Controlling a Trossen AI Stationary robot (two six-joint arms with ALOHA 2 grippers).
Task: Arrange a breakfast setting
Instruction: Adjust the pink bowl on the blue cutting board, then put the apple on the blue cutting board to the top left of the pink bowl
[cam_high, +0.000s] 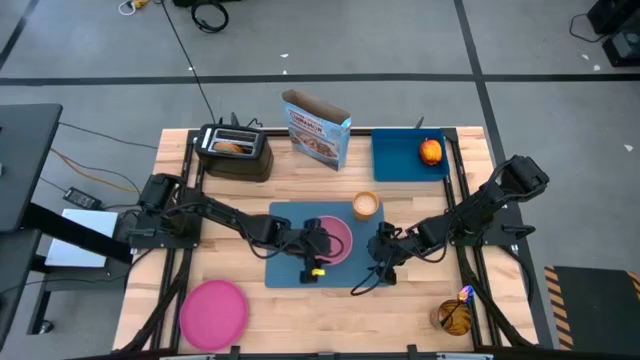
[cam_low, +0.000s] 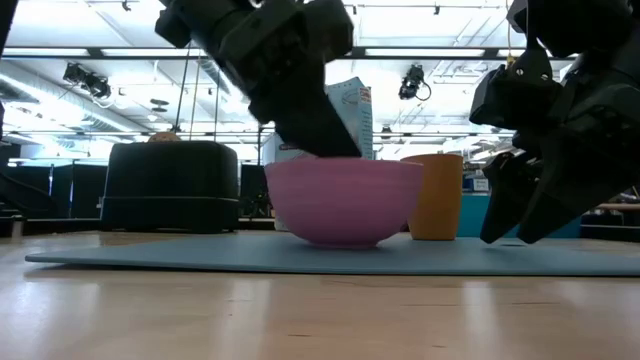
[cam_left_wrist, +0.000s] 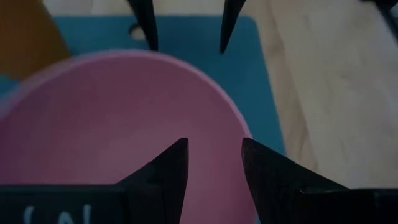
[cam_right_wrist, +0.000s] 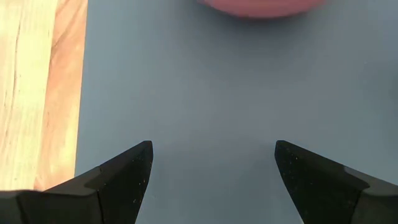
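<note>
The small pink bowl (cam_high: 338, 240) stands upright on the blue placemat (cam_high: 285, 262) at the table's middle, with my left gripper (cam_high: 318, 245) at its left side, part open. My right gripper (cam_high: 378, 262) hovers open over the placemat's right edge (cam_right_wrist: 93, 93), with nothing between its fingers. The tan cup (cam_high: 366, 206) stands on the placemat's far right corner. The flat pink plate (cam_high: 213, 312) lies near the front left corner. The apple (cam_high: 430, 151) sits in the blue tray (cam_high: 395, 160). The spoon's blue-purple handle (cam_high: 466, 293) sticks out of a brown holder (cam_high: 452, 318). My left gripper (cam_left_wrist: 214, 149) has both fingers over the bowl's inside, with no rim between them. It comes slanting down from the table's left. The bowl (cam_low: 343, 200) sits upright, its base on the placemat (cam_low: 200, 255).
A black toaster (cam_high: 235, 150) and a cereal box (cam_high: 318, 125) stand along the far edge. Bare wood lies in front of the placemat, between the plate and the brown holder.
</note>
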